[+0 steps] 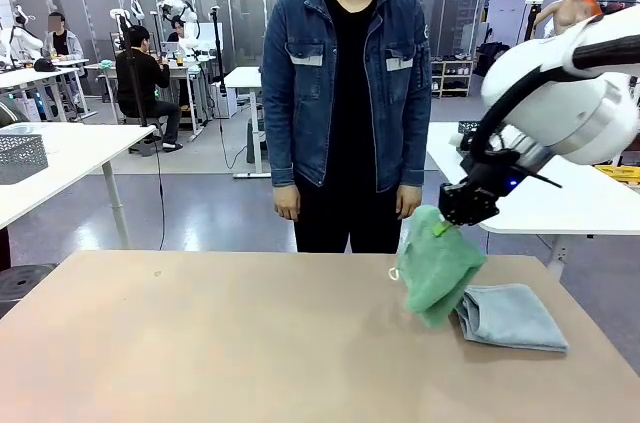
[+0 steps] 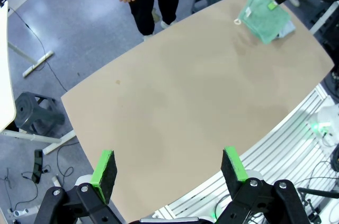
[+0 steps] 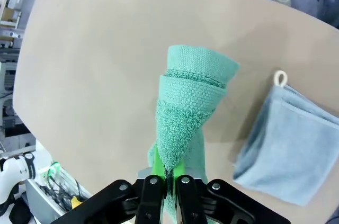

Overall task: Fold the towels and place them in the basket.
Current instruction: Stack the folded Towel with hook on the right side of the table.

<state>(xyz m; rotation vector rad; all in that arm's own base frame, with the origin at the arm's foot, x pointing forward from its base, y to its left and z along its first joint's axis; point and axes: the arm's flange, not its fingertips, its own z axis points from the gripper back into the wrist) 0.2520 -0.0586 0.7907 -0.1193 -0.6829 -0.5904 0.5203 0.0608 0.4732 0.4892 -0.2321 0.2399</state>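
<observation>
Green towel [image 1: 437, 263] is hanging from the right gripper [image 1: 447, 226], pinched tight by its top edge above the tan surface [image 1: 220, 343]; the folded blue-grey towel [image 1: 512, 316] is lying just beside it, and a person [image 1: 345, 103] is standing at the far side. From the left wrist, the left gripper [image 2: 169, 170] is hovering wide open and empty. From the right wrist, the green towel is drooping in folds from the fingers [image 3: 157, 167].

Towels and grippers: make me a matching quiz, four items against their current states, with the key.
Items:
1. green towel
2. blue-grey towel
3. left gripper
4. right gripper

States:
A. open above the bare table
B. lying folded on the table
C. hanging in the air, pinched at its top
D. shut on cloth

Pairs: 1-C, 2-B, 3-A, 4-D
</observation>
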